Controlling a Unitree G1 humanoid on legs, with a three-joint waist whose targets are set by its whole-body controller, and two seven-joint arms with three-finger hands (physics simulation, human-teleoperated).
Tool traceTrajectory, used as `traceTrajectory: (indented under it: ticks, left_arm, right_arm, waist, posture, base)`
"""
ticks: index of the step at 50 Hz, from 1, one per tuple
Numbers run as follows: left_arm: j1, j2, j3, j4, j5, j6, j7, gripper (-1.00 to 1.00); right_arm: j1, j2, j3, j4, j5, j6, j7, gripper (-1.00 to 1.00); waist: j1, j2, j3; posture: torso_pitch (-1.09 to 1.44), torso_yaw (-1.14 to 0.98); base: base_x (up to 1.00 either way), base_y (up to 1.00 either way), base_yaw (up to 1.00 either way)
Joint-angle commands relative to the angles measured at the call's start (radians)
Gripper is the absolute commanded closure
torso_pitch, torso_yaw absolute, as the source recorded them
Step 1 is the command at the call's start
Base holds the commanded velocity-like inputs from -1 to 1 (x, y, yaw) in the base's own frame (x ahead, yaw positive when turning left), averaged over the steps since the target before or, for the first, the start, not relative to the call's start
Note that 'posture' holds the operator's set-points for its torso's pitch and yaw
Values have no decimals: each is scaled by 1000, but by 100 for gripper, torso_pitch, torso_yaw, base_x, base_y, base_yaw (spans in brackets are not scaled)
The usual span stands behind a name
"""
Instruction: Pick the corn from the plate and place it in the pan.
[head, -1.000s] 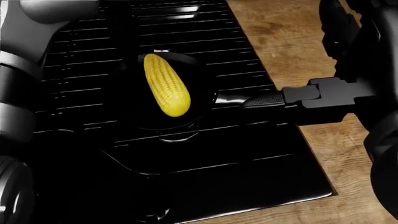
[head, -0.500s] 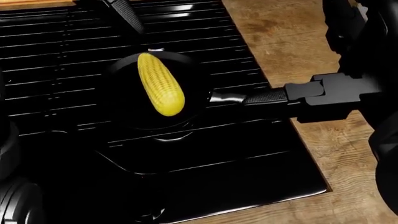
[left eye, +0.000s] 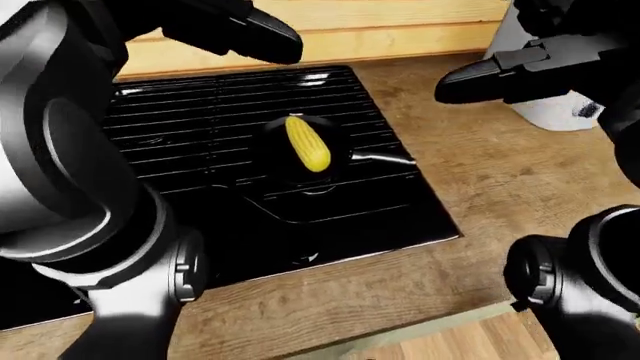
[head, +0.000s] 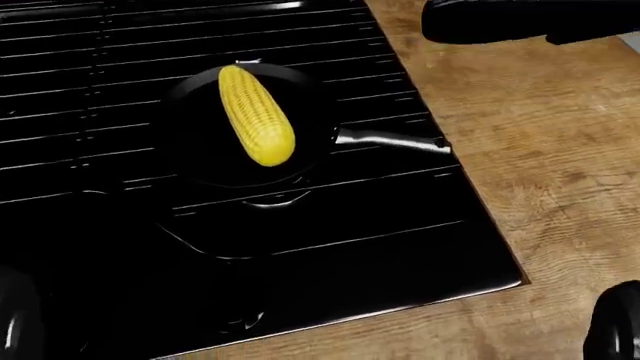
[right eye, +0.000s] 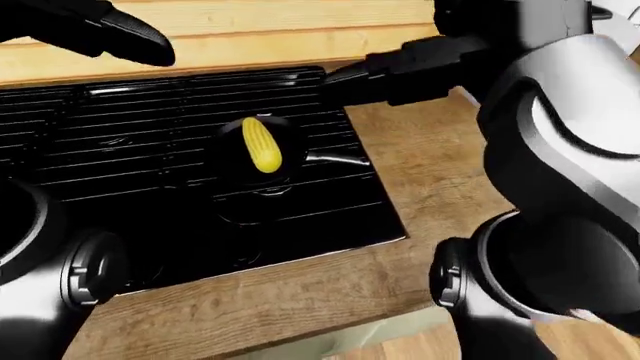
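The yellow corn (head: 255, 124) lies lengthwise inside the small black pan (head: 195, 161), which sits on the black stove grate; the pan's shiny handle (head: 395, 141) points right. The corn also shows in the left-eye view (left eye: 307, 144). My left hand (left eye: 275, 37) is raised above the stove's upper left, fingers extended, holding nothing. My right hand (left eye: 460, 79) is raised above the counter to the right of the pan, fingers straight, empty. No plate is in view.
The black stove (head: 300, 262) fills the left of the head view, set in a wooden counter (head: 540, 150). A white container (left eye: 555, 112) stands at the upper right of the left-eye view. A wooden wall (left eye: 400, 22) runs along the top.
My right hand has lifted away from beside the pan handle to the top of the head view. My left arm has left the head view. The corn stays in the pan.
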Motion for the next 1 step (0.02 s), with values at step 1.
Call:
traceTrajectory:
  ticks: [1]
  left_arm:
    - [-52,13,7,-10,-25,0,48,-100]
  right_arm:
    - [-46,-21,-5,10,-1,0,-2,-100]
  waist:
    - [-1,2,-27]
  posture:
    - [0,0]
  base:
    - [0,0,0]
